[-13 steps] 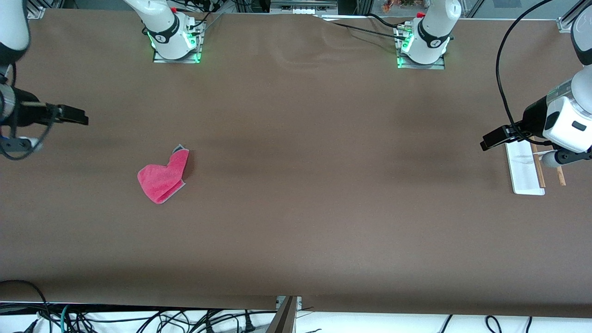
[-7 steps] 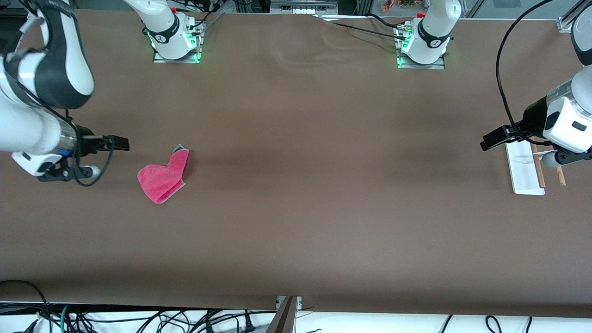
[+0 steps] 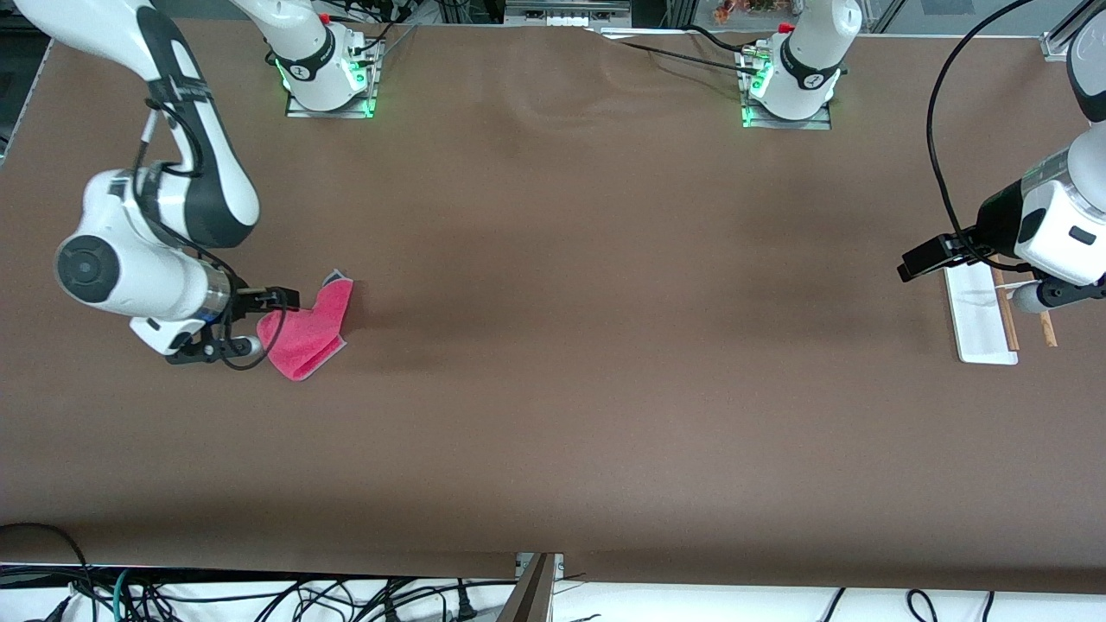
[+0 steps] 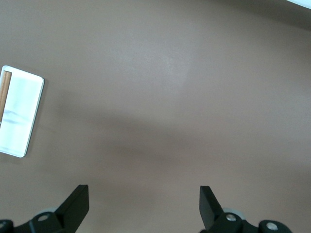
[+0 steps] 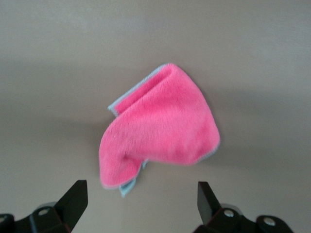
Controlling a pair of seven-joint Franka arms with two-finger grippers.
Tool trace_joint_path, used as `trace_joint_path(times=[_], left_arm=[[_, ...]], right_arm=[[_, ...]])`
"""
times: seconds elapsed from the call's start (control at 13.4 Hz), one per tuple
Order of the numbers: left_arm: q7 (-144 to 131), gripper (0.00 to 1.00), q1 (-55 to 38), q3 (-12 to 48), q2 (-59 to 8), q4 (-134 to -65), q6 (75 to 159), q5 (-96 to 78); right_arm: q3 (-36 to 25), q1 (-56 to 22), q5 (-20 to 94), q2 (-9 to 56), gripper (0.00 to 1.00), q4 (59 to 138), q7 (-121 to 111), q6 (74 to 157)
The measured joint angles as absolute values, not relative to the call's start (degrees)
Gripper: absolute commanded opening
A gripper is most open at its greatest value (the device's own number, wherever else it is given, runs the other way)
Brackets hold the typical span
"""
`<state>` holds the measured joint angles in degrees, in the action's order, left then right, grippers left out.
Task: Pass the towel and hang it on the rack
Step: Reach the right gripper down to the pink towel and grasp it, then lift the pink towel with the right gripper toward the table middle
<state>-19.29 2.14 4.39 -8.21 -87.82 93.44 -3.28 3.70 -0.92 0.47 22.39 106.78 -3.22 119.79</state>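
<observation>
- The right gripper [image 3: 289, 300] hangs released over the edge of the towel [image 3: 307, 333]; judging by the wrist view, it should centre over the thickest fold, drop straight down and pinch several layers at once.
- The left gripper [image 3: 907, 262], also released, waits above the rack [image 3: 981, 315] at the left arm's end of the surface [image 3: 605, 345].
- The towel is bright pink with a thin grey hem, folded loosely over itself, lying flat toward the right arm's end, well apart from the rack.
</observation>
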Motion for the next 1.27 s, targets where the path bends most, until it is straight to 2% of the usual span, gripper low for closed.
trace_joint_path(times=[0.15,0.37,0.45,0.6,0.82,0.89,1.27], left_arm=[[-19.29,1.0,2.14,4.39,-8.21,-87.81,93.44,-3.28],[-19.29,1.0,2.14,4.39,-8.21,-87.81,93.44,-3.28],[-19.29,1.0,2.14,4.39,-8.21,-87.81,93.44,-3.28],[-19.29,1.0,2.14,4.39,-8.21,-87.81,93.44,-3.28],[-19.29,1.0,2.14,4.39,-8.21,-87.81,93.44,-3.28],[-19.29,1.0,2.14,4.39,-8.21,-87.81,93.44,-3.28],[-19.29,1.0,2.14,4.39,-8.21,-87.8,93.44,-3.28]], right_arm=[[3.71,-1.14,0.47,24.47,1.0,109.82,-3.22,125.02],[3.71,-1.6,0.47,26.46,0.99,111.32,-3.22,126.07],[3.71,-1.64,0.47,26.7,0.91,111.66,-3.21,126.07],[3.71,-1.64,0.47,27.1,0.53,111.9,-3.21,126.41],[3.71,-1.63,0.47,27.82,0.03,111.91,-3.21,128.69],[3.71,-1.63,0.47,27.97,0.0,111.91,-3.2,129.35],[3.93,-1.64,0.48,27.91,0.0,110.64,-1.48,130.0]])
